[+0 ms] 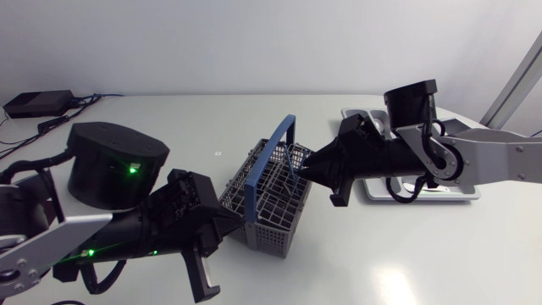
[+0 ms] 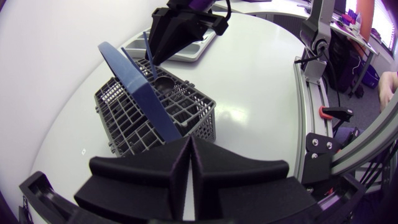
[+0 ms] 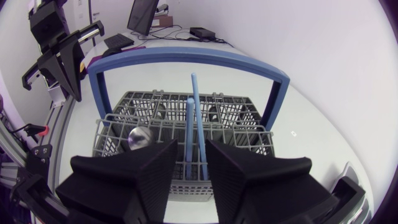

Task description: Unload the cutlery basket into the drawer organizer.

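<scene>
My right claw (image 3: 191, 145) straddles two blue handles (image 3: 195, 106), grip unclear; left claw (image 2: 189, 149) closed, empty. Risk: snagged cutlery basket (image 3: 239, 115) tips.

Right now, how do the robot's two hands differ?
The left hand has its fingers pressed together and holds nothing; the right hand has its fingers apart, with two blue handles between them. The left hand sits beside the cutlery basket; the right hand is over it. Both are matte black with broad wedge-shaped fingers.
</scene>
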`<control>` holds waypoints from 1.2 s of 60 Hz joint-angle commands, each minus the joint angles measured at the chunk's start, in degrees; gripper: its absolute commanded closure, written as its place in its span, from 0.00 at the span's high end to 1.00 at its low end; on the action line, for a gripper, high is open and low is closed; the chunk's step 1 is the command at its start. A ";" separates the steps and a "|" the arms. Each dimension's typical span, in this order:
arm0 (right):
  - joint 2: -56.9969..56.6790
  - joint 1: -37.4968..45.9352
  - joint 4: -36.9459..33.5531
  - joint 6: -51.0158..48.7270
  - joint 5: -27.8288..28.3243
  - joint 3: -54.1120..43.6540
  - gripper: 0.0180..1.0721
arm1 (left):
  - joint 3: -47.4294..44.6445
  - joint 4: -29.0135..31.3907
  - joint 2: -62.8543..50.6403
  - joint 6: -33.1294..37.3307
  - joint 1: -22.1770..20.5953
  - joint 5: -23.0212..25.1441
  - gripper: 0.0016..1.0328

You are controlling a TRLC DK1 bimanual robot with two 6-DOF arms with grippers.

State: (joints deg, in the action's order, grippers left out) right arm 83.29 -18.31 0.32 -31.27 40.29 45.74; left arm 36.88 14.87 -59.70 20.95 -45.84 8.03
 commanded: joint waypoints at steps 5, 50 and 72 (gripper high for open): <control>1.62 -1.38 1.62 1.74 -1.36 1.02 0.17 | -1.20 -0.46 -1.12 -1.00 -0.30 -0.12 0.08; -4.62 -1.73 -2.51 3.84 -2.50 3.40 0.06 | -1.02 -0.46 -1.65 -1.00 -0.74 -0.12 0.08; -15.79 -0.33 -12.53 4.81 -2.41 7.35 0.06 | -0.15 0.07 -2.00 -1.09 -1.26 -0.12 0.08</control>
State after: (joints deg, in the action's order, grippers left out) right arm 70.46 -19.31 -10.20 -28.03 38.02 50.63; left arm 36.88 14.87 -60.82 20.93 -46.33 8.03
